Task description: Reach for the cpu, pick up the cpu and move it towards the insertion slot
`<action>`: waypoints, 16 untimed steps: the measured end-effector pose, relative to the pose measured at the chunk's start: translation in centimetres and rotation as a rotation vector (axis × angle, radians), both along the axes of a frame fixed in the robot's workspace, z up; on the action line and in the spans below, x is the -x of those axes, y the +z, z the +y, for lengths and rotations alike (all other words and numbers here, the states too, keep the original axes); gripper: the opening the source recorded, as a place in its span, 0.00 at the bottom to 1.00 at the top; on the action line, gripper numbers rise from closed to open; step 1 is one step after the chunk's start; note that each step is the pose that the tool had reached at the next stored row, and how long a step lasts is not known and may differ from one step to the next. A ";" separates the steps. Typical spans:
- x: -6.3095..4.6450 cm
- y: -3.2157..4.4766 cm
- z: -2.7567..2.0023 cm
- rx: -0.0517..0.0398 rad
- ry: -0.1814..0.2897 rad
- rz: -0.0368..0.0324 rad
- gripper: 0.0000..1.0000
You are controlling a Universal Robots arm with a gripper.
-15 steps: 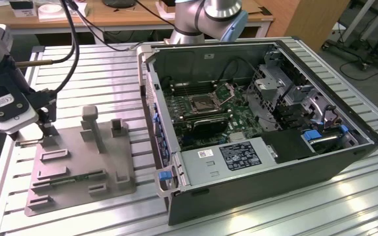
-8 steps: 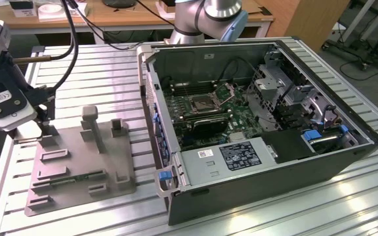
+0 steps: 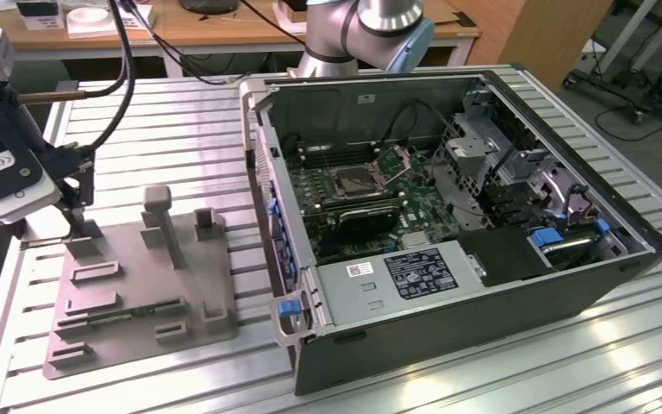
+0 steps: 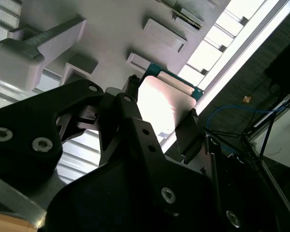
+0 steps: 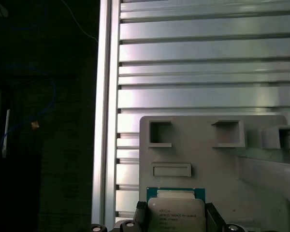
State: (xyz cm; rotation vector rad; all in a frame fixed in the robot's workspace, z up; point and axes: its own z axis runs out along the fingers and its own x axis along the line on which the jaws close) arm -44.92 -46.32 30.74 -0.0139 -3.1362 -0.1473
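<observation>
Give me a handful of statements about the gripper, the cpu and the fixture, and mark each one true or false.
1. The gripper is down at the grey fixture, right at the cpu. True.
2. The cpu sits in the insertion slot. False: it is at the fixture, outside the computer case.
3. The case's side is open, showing the board inside. True.
4. The fixture stands to the exterior view's right of the case. False: it stands to the exterior view's left.
5. A green memory stick lies on the fixture. True.
</observation>
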 end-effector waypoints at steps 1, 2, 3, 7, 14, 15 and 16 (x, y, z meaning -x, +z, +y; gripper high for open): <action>0.0 0.11 0.00 0.0001 0.000 0.0001 0.54; 0.0 0.23 0.00 0.0001 0.000 0.0001 0.54; 0.0 0.33 0.00 0.0000 0.000 0.0000 0.54; 0.0 0.59 0.00 0.0000 0.000 0.0001 0.54; 0.0 1.13 0.00 0.0000 0.000 0.0001 0.54; 0.0 1.24 0.00 0.0001 0.000 0.0000 0.54; 0.0 1.35 0.00 0.0000 0.000 0.0000 0.54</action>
